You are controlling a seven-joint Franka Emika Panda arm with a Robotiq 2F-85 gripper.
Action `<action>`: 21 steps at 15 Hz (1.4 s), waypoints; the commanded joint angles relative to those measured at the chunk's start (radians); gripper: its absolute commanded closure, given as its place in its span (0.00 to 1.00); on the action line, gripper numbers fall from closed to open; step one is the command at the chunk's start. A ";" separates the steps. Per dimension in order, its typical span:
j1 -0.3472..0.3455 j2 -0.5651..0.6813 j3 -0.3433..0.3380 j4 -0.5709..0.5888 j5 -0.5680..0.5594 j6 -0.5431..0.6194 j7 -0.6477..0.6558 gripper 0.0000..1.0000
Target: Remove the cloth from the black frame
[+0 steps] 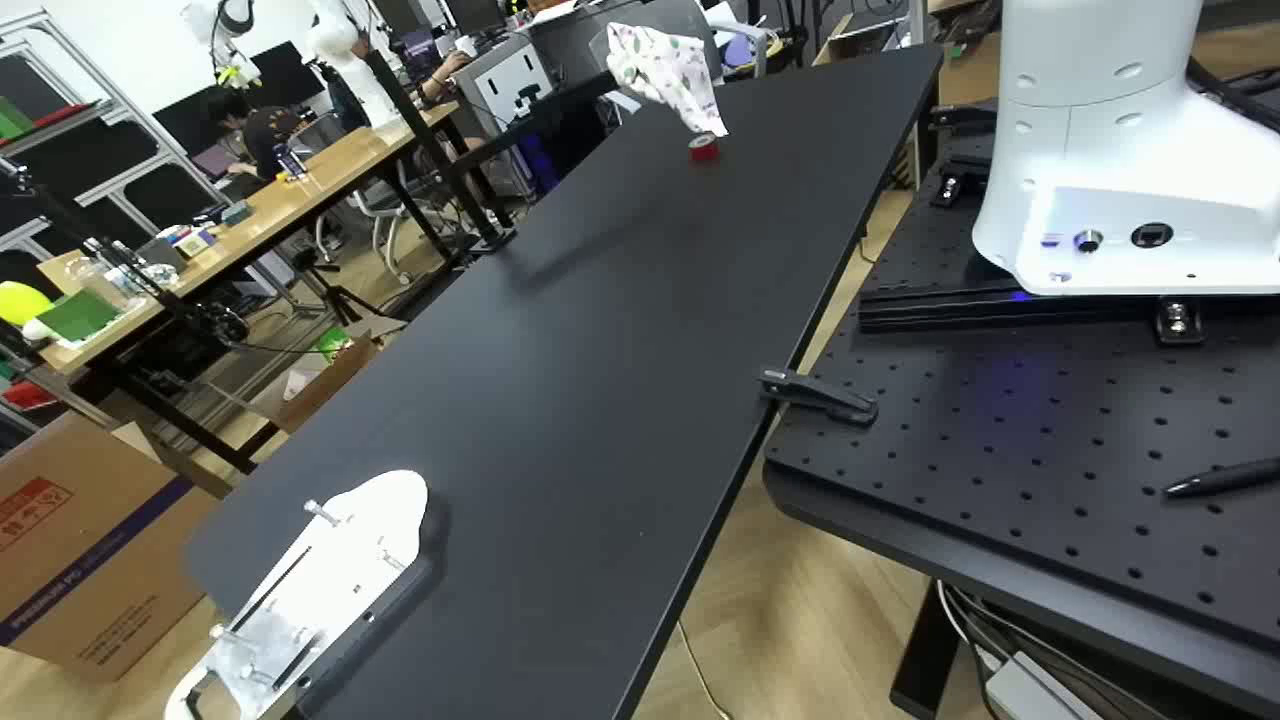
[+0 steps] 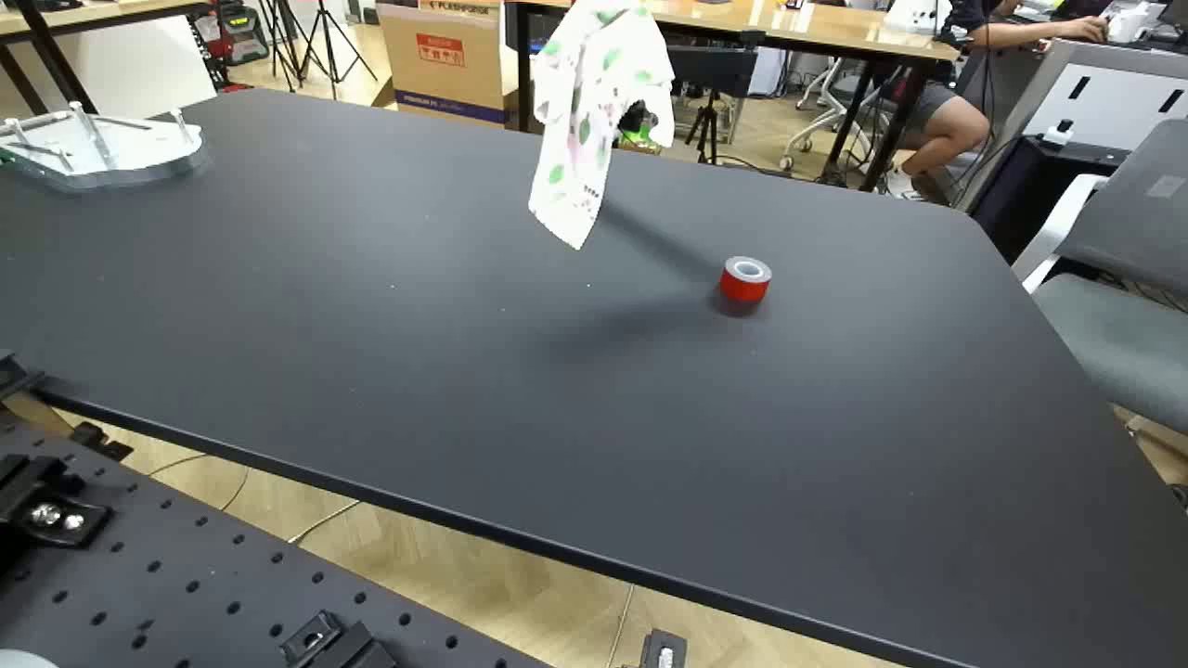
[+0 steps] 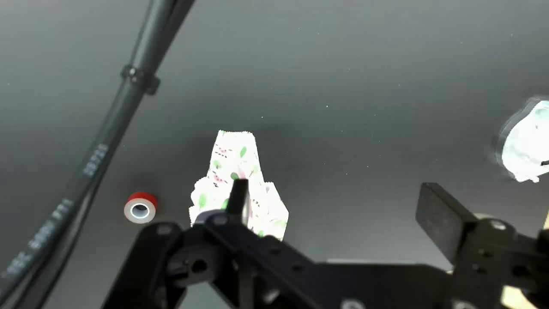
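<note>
in an exterior view, the patterned cloth hangs beside the black frame, whose side bar runs up to the cloth's edge; i judge that the removal is not yet done and that the step in hand is the approach to a grasp; whether the cloth is looped over the bar or only lines up with it is unclear; the robot arm is cut off above its base, so its working end is out of sight;

in an exterior view, the cloth's pointed corner hangs down near a red tape roll, seemingly raised off the black table; the top of the cloth is cut off by the view's edge, so what bears it is hidden; a dark bar just beside it could be part of the frame or mere background;

in the wrist view, the fingers of the gripper are spread wide apart with nothing gripped between them; the cloth shows to the side of that gap, partly covered by one finger; whether they touch i can't say; the next move, as i read it, calls for shifting until a fold lies between them, closing on it and drawing it off the bar; a thick cable crosses this view, and the frame can't be picked out.
</note>
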 commanded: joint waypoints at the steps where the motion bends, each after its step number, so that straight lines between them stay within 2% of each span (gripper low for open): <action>1: -0.021 0.005 0.017 0.003 0.011 -0.001 -0.011 0.00; 12: -0.021 0.003 0.016 0.003 0.011 0.000 -0.011 0.00; 13: -0.038 0.004 0.033 -0.005 -0.010 0.051 0.023 0.00; 17: -0.070 0.056 0.047 -0.021 -0.076 0.266 0.016 0.00; 21: -0.071 0.160 0.047 -0.014 -0.095 0.375 0.008 0.00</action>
